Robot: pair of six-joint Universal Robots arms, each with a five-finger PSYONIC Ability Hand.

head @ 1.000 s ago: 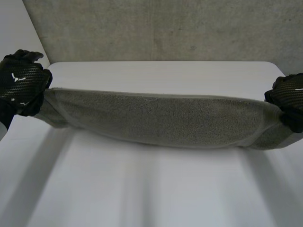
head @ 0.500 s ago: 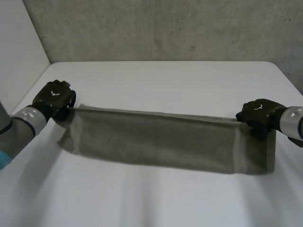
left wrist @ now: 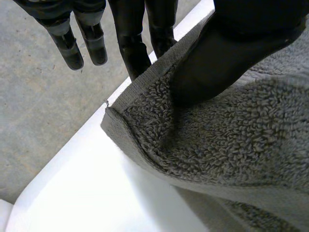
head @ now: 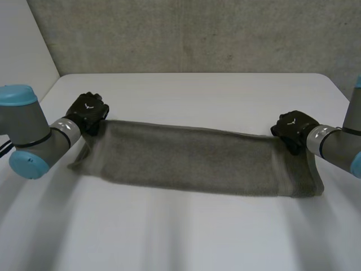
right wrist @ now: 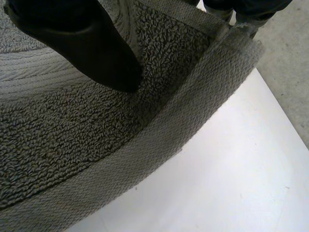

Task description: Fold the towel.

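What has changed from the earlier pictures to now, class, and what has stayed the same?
The left hand and right hand carried the towel forward and down toward the table, away from the camera. Unchanged: each hand pinches a corner of the towel, which stays stretched between them.

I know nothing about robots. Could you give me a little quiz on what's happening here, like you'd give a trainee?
1. True or false: the left hand and the right hand grip the same end of the towel.
2. Where on the towel is the left hand? A) at a corner B) in the middle C) nowhere on it
3. Fill in: the towel is stretched out lengthwise over the white ____.

Key: 1 false, each hand pinches its own end; 2 A; 3 table.
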